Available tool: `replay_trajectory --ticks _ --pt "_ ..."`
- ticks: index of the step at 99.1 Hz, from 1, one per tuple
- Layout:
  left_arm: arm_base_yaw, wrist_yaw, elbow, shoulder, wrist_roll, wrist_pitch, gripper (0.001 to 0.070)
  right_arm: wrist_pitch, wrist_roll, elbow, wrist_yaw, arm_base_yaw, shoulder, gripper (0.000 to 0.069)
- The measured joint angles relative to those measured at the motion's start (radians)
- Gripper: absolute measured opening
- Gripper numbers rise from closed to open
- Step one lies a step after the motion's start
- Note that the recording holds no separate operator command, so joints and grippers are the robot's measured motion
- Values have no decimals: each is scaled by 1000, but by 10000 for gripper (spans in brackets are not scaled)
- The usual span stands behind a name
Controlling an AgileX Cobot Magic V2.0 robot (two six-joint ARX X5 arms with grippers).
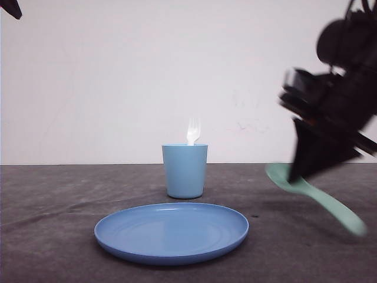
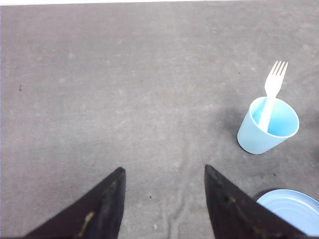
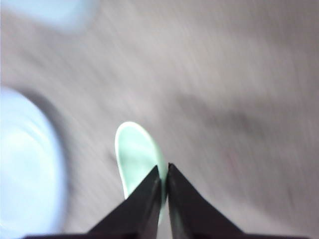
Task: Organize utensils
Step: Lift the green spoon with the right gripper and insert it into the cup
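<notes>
Right gripper (image 1: 300,172) pinched on mint-green spoon (image 1: 321,199), held tilted above grey table (image 1: 47,236), right of blue plate (image 1: 171,231). Left gripper (image 2: 164,174) spread wide, holding nothing. White fork (image 1: 193,132) stands tines-up in light blue cup (image 1: 185,171) behind plate.

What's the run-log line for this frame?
right hand: shut on spoon, lifted | left hand: open, idle | fork: in cup
</notes>
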Motion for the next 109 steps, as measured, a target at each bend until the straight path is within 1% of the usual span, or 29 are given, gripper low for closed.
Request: replay_trajectory --ticks 16,24,34,40,48,55,66,86,98,109 --pt "0 0 0 0 0 0 299 151 13 94 -36 46 -2 15" --pt "0 0 0 0 0 0 299 277 19 116 -54 71 -3 15" --pt "0 0 0 0 0 0 299 464 19 117 -53 107 -4 15" --pt "0 0 0 0 0 0 299 576 19 117 -40 129 -4 15" --pt "0 0 0 0 0 0 299 715 6 117 13 163 -4 15" --pt "0 0 0 0 0 0 299 797 -27 117 56 190 -1 15" --pt "0 0 0 0 0 -1 299 888 -94 119 82 222 29 15" --pt "0 0 0 0 0 -1 299 991 -197 119 105 256 126 15" --pt "0 0 0 0 0 -1 299 1055 -237 119 106 263 183 15" --pt "0 0 0 0 0 -4 299 1059 -252 119 108 264 233 15"
